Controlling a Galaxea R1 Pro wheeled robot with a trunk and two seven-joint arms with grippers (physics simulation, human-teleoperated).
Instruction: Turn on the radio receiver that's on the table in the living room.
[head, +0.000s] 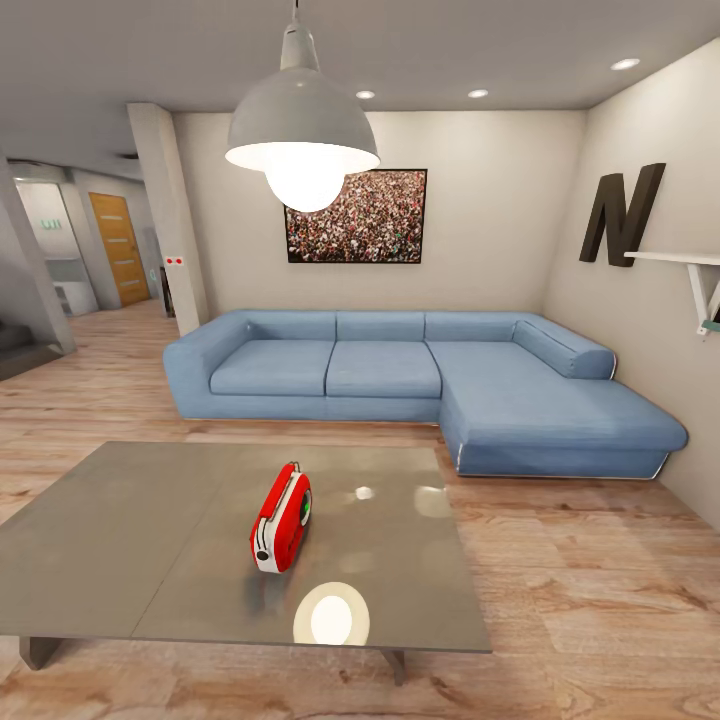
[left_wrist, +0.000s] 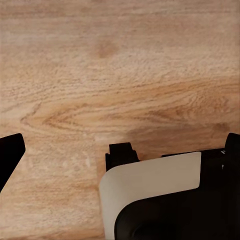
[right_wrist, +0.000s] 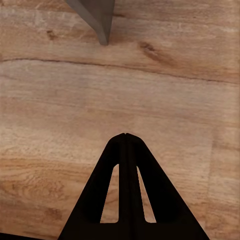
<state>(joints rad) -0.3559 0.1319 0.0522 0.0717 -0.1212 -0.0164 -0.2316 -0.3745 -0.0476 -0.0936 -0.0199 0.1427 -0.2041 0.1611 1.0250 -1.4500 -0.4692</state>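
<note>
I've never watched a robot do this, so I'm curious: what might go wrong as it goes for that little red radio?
The radio receiver stands narrow and upright near the middle of the glossy table, so a clumsy push at its dial could tip or slide it.

Both arms hang low over the wood floor. The right gripper, fingers closed, points down near a grey table leg, so lifting it carelessly might knock the table.
</note>
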